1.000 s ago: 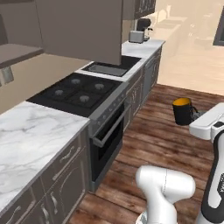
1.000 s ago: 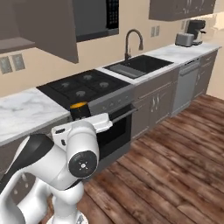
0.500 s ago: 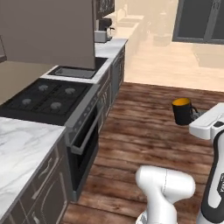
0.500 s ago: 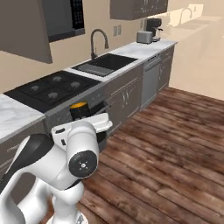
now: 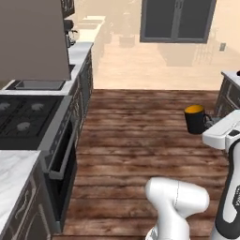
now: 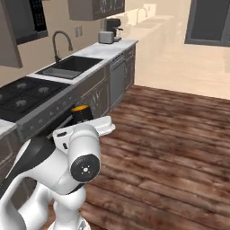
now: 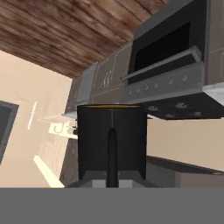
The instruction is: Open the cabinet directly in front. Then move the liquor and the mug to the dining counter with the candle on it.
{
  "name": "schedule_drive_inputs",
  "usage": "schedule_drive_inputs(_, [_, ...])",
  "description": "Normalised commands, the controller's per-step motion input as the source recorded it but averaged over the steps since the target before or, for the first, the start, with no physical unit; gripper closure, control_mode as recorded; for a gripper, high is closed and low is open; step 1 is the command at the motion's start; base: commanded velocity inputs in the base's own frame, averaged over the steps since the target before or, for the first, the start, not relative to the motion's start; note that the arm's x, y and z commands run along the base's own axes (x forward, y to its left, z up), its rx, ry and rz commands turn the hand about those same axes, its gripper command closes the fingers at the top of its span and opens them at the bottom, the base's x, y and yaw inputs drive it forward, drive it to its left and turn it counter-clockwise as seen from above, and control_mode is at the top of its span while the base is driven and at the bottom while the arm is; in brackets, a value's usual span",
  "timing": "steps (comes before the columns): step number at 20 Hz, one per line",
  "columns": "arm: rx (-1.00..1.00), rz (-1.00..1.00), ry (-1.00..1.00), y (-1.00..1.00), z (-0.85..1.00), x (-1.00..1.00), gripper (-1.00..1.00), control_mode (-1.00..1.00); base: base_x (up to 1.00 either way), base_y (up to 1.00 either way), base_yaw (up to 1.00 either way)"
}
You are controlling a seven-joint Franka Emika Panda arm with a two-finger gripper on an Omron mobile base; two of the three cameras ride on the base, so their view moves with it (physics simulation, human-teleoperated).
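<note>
1. Wood-plank floor [image 5: 140,140] runs wide through the middle of the kitchen, brown boards all the way up to the pale far room.
2. Along one side runs the long desk [image 6: 101,51], marble-topped, with dark drawer fronts below; in the left base view it lines the left edge, in the right base view it reaches away toward the upper middle.
3. Set into that desk is the black gas hob [image 5: 21,117], and under it the oven [image 5: 61,159] with its long silver handle at the desk's front edge.
4. Past the hob sits the sink [image 6: 67,67] with its curved tap [image 6: 60,40] at the back edge of the desk.
5. At the far end of the desk stand a toaster [image 6: 106,37] and a dark coffee machine [image 6: 114,27], side by side.
6. Now the arm: the end effector [image 5: 213,130] is out over the floor, well clear of the desk, closed on the mug [image 5: 195,119].
7. The mug is black with an orange-yellow inside, upright, carried in the air above the floor planks; in the right base view it peeks over the white hand [image 6: 81,113], in front of the oven.
8. In the hand view, the mug [image 7: 111,140] sits right up against the camera, its handle a dark vertical bar down the middle.
</note>
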Motion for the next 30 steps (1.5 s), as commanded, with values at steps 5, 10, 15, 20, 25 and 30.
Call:
schedule_drive_inputs(5, [0.00, 0.00, 0.00, 0.00, 0.00, 0.00, 1.00, 1.00, 0.00, 0.00, -0.41])
schedule_drive_inputs(10, [0.00, 0.00, 0.00, 0.00, 0.00, 0.00, 1.00, 1.00, 0.00, 0.00, -0.40])
schedule_drive_inputs(15, [0.00, 0.00, 0.00, 0.00, 0.00, 0.00, 1.00, 1.00, 0.00, 0.00, -0.40])
schedule_drive_inputs(20, [0.00, 0.00, 0.00, 0.00, 0.00, 0.00, 1.00, 1.00, 0.00, 0.00, -0.39])
schedule_drive_inputs(25, [0.00, 0.00, 0.00, 0.00, 0.00, 0.00, 1.00, 1.00, 0.00, 0.00, -0.39])
schedule_drive_inputs(30, [0.00, 0.00, 0.00, 0.00, 0.00, 0.00, 1.00, 1.00, 0.06, 0.00, -0.39])
